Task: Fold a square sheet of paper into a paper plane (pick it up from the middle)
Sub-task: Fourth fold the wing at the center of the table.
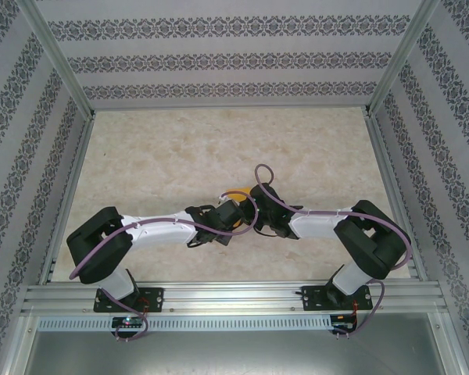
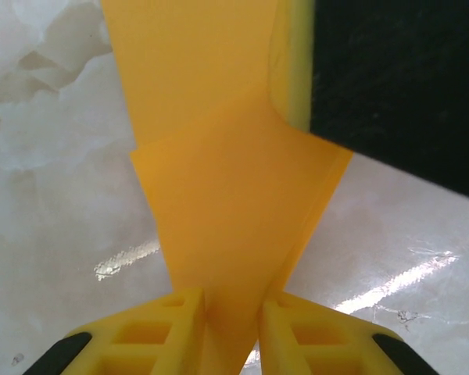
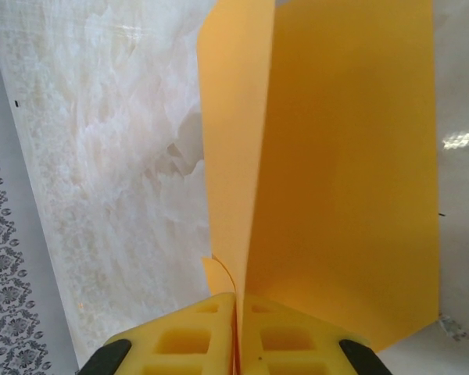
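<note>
Orange-yellow sheet of paper (image 2: 234, 211), folded and held at one place. Left gripper (image 2: 233, 312): yellow jaws narrowly apart around the tapered end of a layered, creased flap. Right gripper (image 3: 236, 308): jaws pressed almost together on a folded edge, with two panels of the sheet fanning away from them. The sheet sits between both grippers, over the pale marbled surface (image 1: 180, 156), near its middle.

The left arm (image 1: 152, 230) and right arm (image 1: 328, 226) bend inward toward the square sheet of paper (image 1: 236, 195). The left gripper (image 2: 233, 316) is open around it at its left; the right gripper (image 3: 237, 312) clamps its fold.
</note>
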`<state>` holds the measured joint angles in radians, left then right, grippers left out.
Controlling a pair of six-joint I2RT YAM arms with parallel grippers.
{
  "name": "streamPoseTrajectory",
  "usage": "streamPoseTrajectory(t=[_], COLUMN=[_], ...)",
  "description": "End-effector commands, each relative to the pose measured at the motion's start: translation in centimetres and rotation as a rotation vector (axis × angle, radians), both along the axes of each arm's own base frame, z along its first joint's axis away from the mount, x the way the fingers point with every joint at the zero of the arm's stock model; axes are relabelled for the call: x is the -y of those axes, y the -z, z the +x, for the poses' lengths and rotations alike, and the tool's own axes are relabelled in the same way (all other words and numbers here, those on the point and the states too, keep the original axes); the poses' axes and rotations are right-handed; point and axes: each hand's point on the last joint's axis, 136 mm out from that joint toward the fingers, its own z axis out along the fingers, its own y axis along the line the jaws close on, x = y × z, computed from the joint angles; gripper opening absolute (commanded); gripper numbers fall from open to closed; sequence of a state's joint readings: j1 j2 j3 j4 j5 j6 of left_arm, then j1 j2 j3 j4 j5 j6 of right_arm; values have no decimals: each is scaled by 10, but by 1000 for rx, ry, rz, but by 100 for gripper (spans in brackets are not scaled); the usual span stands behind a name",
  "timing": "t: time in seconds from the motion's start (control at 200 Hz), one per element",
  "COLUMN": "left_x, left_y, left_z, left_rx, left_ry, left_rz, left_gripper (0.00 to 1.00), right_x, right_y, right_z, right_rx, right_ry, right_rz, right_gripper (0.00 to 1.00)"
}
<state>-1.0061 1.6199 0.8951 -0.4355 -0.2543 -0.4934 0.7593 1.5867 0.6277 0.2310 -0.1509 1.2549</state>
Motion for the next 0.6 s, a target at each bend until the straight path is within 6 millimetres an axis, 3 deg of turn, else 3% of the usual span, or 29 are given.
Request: streamPoseTrajectory(t=[0.0,0.15,0.595], left_x=[9,7,1], left_y=[-9,-5,2], left_z=[3,2,2], left_rx=[42,38,39], left_ry=[25,26,13], left_rz=[3,22,46], left_gripper=[29,27,7], right_x=[-7,-8,-5], right_y=[-3,-3,-8], right_z=[2,3,4], right_rx=[18,19,31], right_ry=[-28,-32,-30], right_rz=[-9,-7,-8], right_gripper=[10,10,14])
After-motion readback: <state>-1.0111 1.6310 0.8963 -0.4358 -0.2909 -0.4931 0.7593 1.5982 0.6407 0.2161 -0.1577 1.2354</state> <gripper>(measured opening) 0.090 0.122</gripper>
